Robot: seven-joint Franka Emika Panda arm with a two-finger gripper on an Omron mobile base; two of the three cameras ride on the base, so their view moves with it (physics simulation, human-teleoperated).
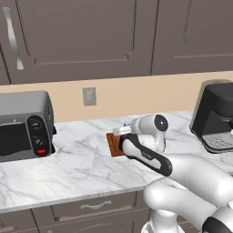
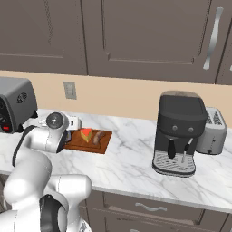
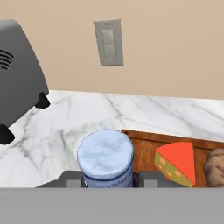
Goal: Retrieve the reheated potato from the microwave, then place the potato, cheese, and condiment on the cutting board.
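Note:
My gripper [image 3: 110,179] is shut on the condiment [image 3: 105,158], whose pale bluish cap stands between the two fingers. The bottle sits at the left end of the cutting board [image 3: 146,146]; I cannot tell whether it touches the wood. On the board, just right of the bottle, lies the orange cheese [image 3: 177,162], and beyond it the brown potato [image 3: 216,167]. From the right base camera the cheese [image 2: 86,134] and potato [image 2: 97,137] rest on the board [image 2: 103,141], with my gripper [image 2: 72,123] at its left end. The microwave is out of view.
A silver toaster oven [image 1: 25,125] stands on the marble counter to the left of the board. A dark coffee machine [image 2: 179,131] and a toaster [image 2: 213,129] stand to the right. A wall outlet [image 3: 108,41] is behind the board.

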